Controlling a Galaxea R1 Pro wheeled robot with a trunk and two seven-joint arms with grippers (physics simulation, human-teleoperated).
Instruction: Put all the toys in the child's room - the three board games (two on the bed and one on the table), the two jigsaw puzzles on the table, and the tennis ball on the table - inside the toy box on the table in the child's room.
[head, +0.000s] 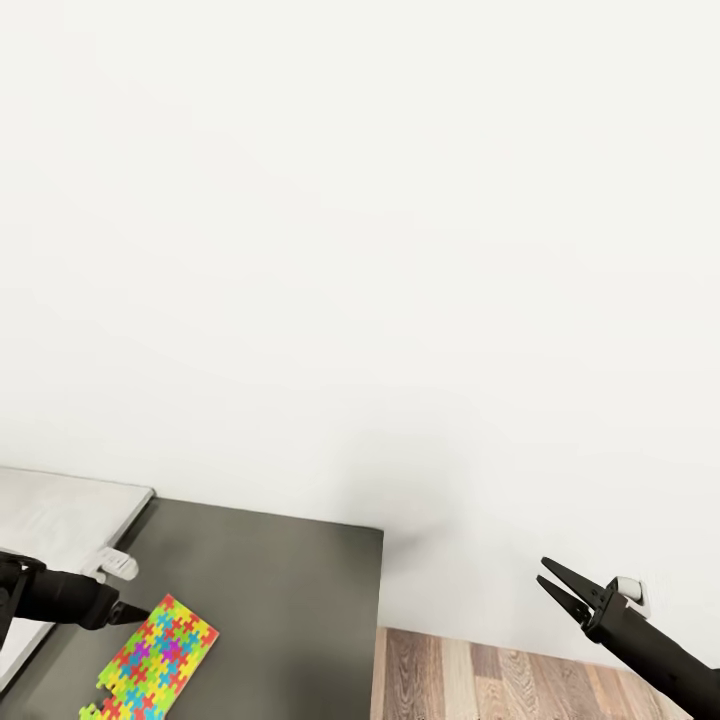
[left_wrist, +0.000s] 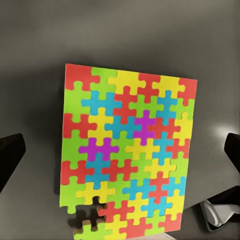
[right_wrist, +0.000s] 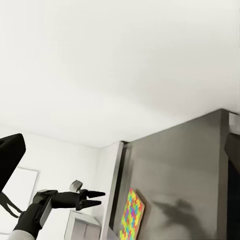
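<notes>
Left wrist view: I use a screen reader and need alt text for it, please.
A colourful jigsaw puzzle lies flat on a dark grey table, seen from above, with a few pieces missing at one corner. The two dark fingers of the left end effector stand wide apart, one on either side of the puzzle, not touching it.

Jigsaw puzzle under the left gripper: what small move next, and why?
Probably lower the left gripper straight down. Its fingers stand open on either side of the jigsaw puzzle, which lies flat on the dark table, not yet gripped. The right gripper hangs open, away over the floor.
</notes>
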